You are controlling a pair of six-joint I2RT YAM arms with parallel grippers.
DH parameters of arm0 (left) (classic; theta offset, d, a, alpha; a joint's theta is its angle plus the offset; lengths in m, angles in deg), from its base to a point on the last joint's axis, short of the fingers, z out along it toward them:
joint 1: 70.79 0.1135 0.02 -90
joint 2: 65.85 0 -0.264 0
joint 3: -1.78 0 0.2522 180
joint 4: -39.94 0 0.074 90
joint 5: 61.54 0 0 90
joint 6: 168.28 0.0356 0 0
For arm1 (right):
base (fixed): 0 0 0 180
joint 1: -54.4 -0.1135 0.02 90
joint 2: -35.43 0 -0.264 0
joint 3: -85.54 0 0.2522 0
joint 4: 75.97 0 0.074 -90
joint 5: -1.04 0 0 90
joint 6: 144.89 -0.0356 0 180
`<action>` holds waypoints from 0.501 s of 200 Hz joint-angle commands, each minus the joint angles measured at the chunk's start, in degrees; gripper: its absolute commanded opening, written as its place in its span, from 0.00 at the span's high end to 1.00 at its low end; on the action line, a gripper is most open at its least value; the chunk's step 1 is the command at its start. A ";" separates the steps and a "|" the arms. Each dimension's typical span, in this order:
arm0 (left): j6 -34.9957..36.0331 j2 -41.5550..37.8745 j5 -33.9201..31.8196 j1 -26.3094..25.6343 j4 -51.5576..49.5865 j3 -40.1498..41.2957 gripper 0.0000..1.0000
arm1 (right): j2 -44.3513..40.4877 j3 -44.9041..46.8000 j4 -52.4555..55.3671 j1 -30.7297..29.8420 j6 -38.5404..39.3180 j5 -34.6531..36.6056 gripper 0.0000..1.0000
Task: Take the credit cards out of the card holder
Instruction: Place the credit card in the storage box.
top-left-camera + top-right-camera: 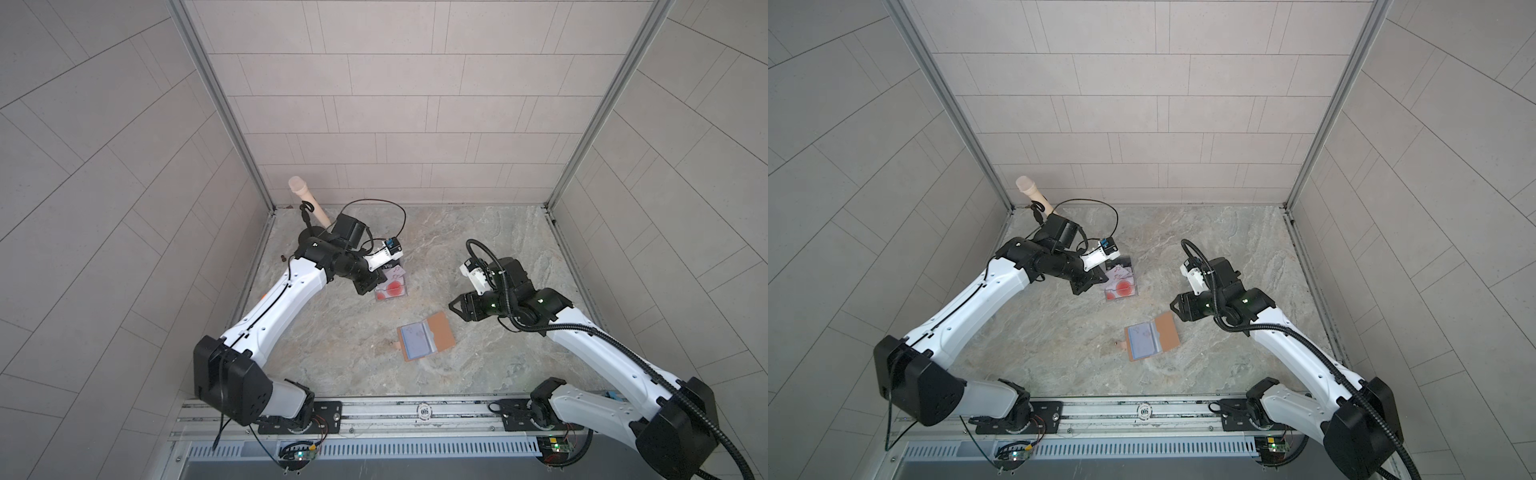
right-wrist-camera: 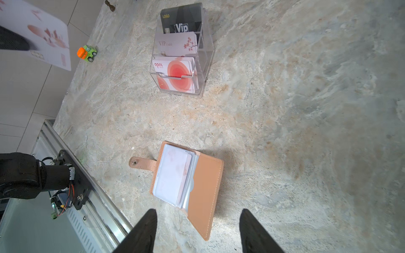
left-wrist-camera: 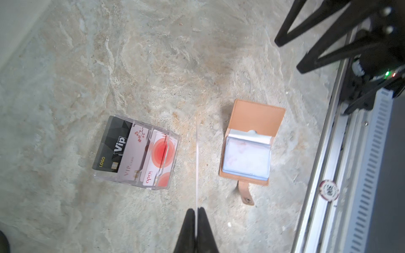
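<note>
Pinching a pale card [image 2: 50, 32] edge-on, left gripper [image 3: 196, 210] pressed together on it, raised above the counter [image 1: 478, 249]. Spread and empty, right gripper [image 2: 198, 210] hangs at 2 o'clock of the tan card holder [image 1: 442, 330] in a top view. Holder lies open and flat on the counter, a second card [image 2: 173, 175] showing inside. At its 11 o'clock, apart, a clear stand [image 2: 207, 57] with cards [image 2: 175, 68].

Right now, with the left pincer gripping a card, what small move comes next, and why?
Probably ease the left pincer over the clear box and lower its card into a slot: the card hangs clamped edge-on just beside the box, where other cards already stand.
</note>
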 commanded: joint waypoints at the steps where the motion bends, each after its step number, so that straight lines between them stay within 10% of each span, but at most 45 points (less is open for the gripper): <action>1: 15.90 3.57 0.43 1.26 -6.61 -3.88 1.00 | -0.63 -1.25 1.33 -0.06 1.18 2.53 0.37; 100: 29.28 20.85 -4.69 2.03 -11.43 -15.32 1.00 | -0.94 -0.46 1.14 0.00 0.96 3.54 0.37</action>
